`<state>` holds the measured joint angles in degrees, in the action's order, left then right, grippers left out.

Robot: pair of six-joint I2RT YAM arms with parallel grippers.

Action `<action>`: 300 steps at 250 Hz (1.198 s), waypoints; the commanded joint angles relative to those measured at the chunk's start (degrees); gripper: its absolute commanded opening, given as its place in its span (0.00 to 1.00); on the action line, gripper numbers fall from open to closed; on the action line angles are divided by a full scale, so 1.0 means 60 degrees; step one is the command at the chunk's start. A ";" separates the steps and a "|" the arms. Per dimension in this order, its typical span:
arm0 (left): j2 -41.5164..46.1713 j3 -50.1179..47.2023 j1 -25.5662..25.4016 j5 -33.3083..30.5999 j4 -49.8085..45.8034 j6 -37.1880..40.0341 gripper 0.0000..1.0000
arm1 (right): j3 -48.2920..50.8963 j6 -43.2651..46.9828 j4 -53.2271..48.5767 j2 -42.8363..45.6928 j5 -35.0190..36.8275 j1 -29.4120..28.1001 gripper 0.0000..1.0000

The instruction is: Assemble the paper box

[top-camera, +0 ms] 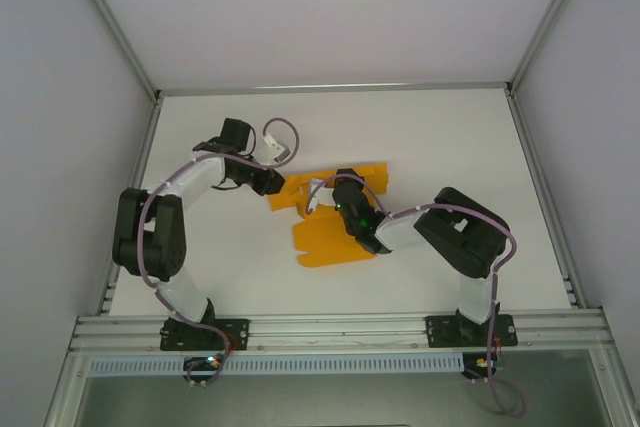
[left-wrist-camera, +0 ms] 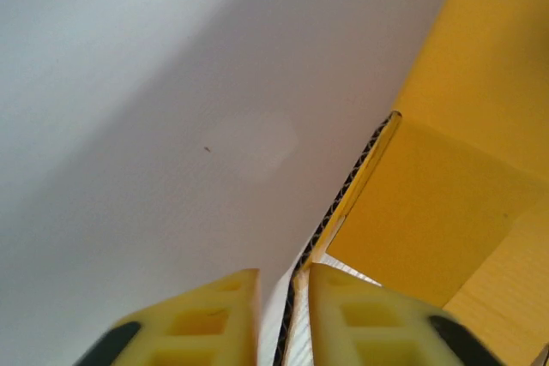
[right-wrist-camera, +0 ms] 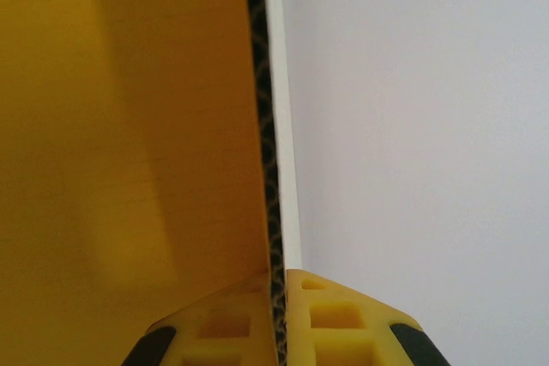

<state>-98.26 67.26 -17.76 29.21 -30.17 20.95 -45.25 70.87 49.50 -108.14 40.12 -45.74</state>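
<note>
At the centre of the white matte counter [top-camera: 450,147] lies the paper box [top-camera: 335,242], a bright orange-yellow die-cut sheet of thin corrugated card with several flaps and notched edges; its near portion rests flat on the surface. The card faces are smooth with fine parallel ribbing, and the cut edges expose dark zigzag fluting between the two liners. The left end effector [top-camera: 285,192] meets the sheet at its left edge. Its yellow moulded fingers [left-wrist-camera: 214,315], recessed with rectangular pockets, are nearly closed, with the fluted card edge running between them, closing on the paper box. The right end effector [top-camera: 322,192] sits over the middle of the sheet. In the right wrist view its pads are pressed together on a card edge, grasping the paper box.
</note>
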 commanded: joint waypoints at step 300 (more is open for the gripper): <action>0.3039 -0.3716 -0.1717 -0.3836 0.4019 -0.2663 0.09 | 0.1136 0.1877 0.2008 -0.0243 0.1324 -0.0666 0.00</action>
<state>-82.00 46.92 -26.44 6.39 -9.13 7.97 -38.70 78.15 58.85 -107.50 47.33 -47.94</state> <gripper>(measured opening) 0.058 0.056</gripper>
